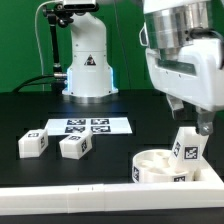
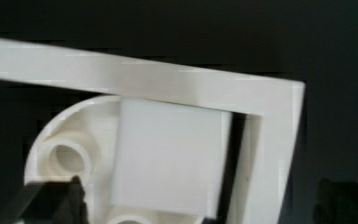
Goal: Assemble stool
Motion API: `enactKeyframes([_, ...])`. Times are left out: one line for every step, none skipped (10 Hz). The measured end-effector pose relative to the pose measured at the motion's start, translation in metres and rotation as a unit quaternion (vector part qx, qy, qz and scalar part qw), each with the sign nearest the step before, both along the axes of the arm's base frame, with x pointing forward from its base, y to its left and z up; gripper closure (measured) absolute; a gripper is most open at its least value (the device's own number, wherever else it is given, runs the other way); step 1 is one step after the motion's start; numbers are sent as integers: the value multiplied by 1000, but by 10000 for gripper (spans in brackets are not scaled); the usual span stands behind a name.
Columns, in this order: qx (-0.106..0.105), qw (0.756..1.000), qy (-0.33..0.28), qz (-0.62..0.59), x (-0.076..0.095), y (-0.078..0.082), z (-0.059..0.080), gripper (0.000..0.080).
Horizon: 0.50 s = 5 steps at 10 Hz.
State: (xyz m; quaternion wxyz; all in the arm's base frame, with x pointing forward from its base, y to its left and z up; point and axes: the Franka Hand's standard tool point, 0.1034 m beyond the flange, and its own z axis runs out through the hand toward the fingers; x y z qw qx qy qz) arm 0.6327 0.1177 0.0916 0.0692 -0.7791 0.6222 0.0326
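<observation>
With fingers apart, the gripper (image 1: 190, 120) hangs above a leg (image 1: 186, 146) standing in the seat (image 1: 160, 167), braced against the wall (image 1: 110, 193) at the table's corner.

The wrist view is blurred, the seat (image 2: 73, 140) half hidden behind a leg (image 2: 158, 160).
</observation>
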Motion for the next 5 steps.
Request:
enactKeyframes([-11,997,-8,71,1,4,-1,150])
enactKeyframes([-22,990,-16,139,2,6,1,150])
enactKeyframes([-28,982,-16,187,1,10,2,150])
enactKeyframes([-31,968,-20,247,2,14,5,150])
enactKeyframes([-30,963,-23,267,4,15,10,150])
